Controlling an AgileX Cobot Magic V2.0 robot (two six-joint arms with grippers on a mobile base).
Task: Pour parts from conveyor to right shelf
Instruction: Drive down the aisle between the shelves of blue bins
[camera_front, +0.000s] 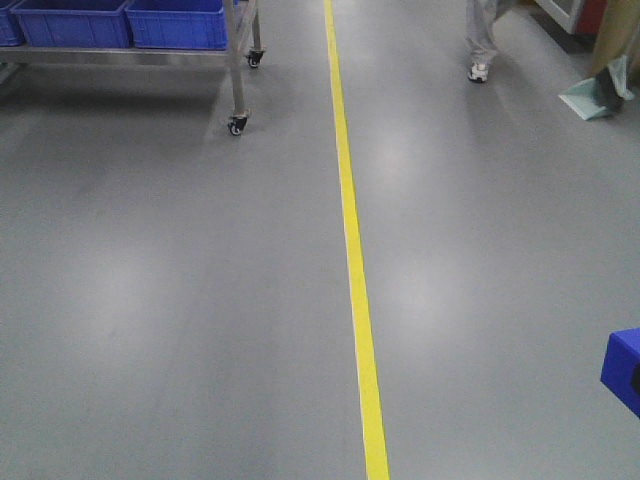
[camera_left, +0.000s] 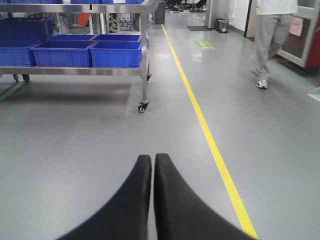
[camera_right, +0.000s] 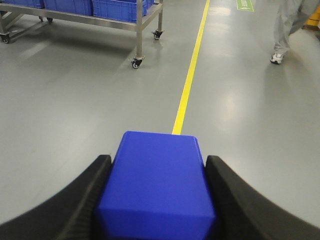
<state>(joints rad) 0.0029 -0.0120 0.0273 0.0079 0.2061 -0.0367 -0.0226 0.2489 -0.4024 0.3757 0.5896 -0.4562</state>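
Your right pincer (camera_right: 157, 162) grips the blue block (camera_right: 156, 192) and your left pincer (camera_left: 152, 160) is closed, empty. The shelf (camera_left: 75, 70) stands well ahead, so placing the block remains undone.

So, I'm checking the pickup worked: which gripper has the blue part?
The right gripper: its jaws press both sides of the blue part. The left gripper is shut, jaws together, holding nothing.
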